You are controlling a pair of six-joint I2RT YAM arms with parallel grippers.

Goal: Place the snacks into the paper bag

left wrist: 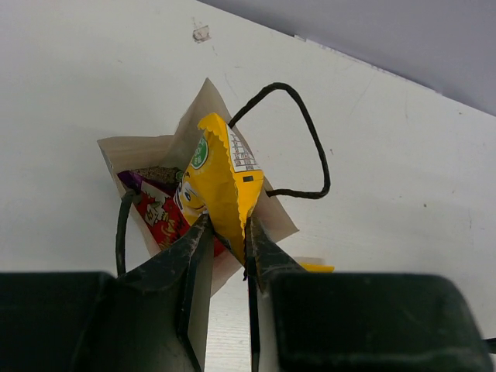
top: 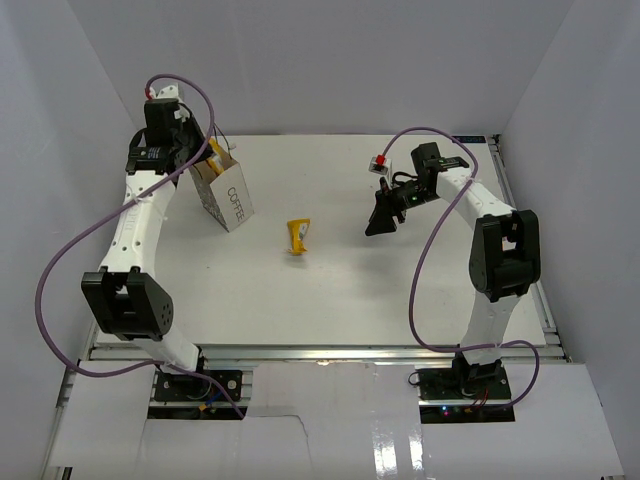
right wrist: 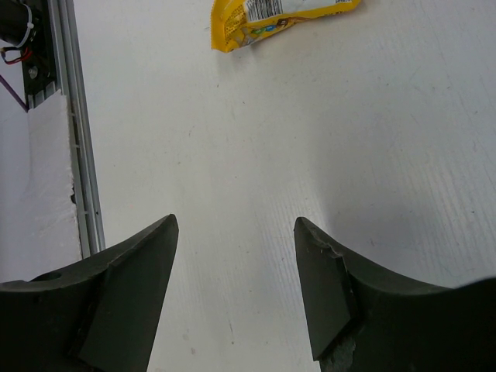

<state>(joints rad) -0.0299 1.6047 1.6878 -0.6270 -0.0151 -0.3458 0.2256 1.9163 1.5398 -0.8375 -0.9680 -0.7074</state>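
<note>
The white paper bag (top: 228,198) with "COFFEE" lettering stands at the back left of the table. My left gripper (left wrist: 229,232) is shut on a yellow packet (left wrist: 221,178) and holds it over the bag's open mouth (left wrist: 155,155); this packet also shows above the bag in the top view (top: 215,154). A red pouch (left wrist: 163,221) and a dark wrapper (left wrist: 136,182) lie inside the bag. Another yellow packet (top: 299,236) lies on the table at the middle, also at the top of the right wrist view (right wrist: 271,19). My right gripper (right wrist: 235,225) is open and empty above the table, right of that packet.
The bag's thin dark handles (left wrist: 298,139) arch up beside the held packet. An aluminium rail (right wrist: 74,139) runs along the table's edge. White walls enclose the table on three sides.
</note>
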